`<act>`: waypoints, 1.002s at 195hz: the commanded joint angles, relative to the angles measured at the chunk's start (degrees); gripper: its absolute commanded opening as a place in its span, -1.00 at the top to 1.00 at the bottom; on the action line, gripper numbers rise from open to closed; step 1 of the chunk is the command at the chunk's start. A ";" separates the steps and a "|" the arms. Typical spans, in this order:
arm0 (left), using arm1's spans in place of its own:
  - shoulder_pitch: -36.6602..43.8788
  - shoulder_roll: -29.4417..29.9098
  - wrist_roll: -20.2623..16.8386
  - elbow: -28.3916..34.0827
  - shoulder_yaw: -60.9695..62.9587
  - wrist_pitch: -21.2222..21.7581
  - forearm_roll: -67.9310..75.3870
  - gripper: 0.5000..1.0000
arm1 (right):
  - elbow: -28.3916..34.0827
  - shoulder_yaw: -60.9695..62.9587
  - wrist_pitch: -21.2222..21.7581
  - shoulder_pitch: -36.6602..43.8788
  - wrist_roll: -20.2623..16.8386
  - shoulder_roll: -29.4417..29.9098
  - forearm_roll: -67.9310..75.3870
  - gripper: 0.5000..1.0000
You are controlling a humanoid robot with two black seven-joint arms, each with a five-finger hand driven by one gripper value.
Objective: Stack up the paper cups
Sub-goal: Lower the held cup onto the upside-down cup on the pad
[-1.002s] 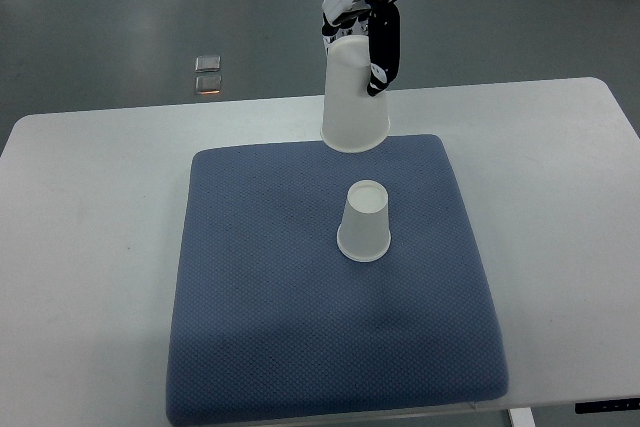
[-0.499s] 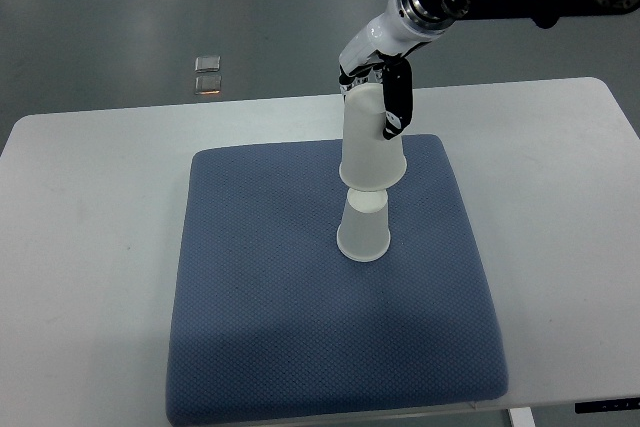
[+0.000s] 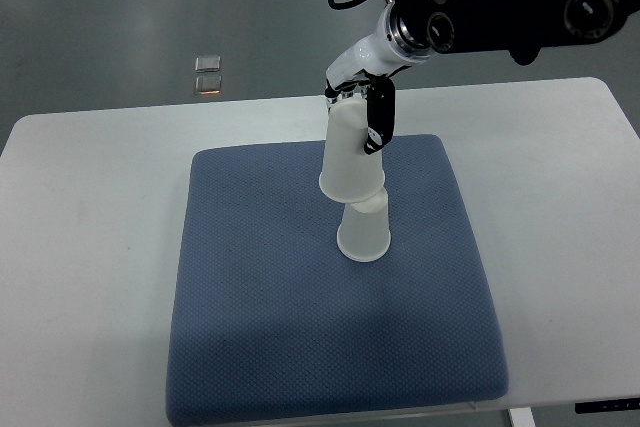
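Mat [image 3: 260, 327] lies mid-bench [image 3: 80, 247]. Upside-down cup [image 3: 364, 237] at mat centre; second cup [image 3: 350, 162] tilted over its top, robot hand [image 3: 362, 112] on it from upper right.

The right arm [image 3: 500, 2] runs out of the picture at the top and right edges, so its upper part is unseen. The held cup [image 3: 351, 160] covers part of the top of the standing cup [image 3: 364, 232], and whether the two touch cannot be told. Most of the right hand [image 3: 362, 112] lies behind the held cup; only one dark finger shows over its wall. The blue mat [image 3: 270, 327] and the surface [image 3: 90, 247] are cut off at the bottom edge. Two small objects on the floor [image 3: 208, 74] are too small to identify.
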 commanded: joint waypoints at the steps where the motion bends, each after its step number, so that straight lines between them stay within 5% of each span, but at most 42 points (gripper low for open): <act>1: 0.00 0.00 0.00 -0.02 0.00 0.01 0.00 -1.00 | 0.11 0.00 -0.64 -0.34 -0.05 0.01 0.97 0.43; 195: 0.00 0.00 0.00 0.16 0.00 0.01 0.00 -1.00 | 2.04 -2.99 -4.77 -3.94 0.04 -0.16 0.88 0.43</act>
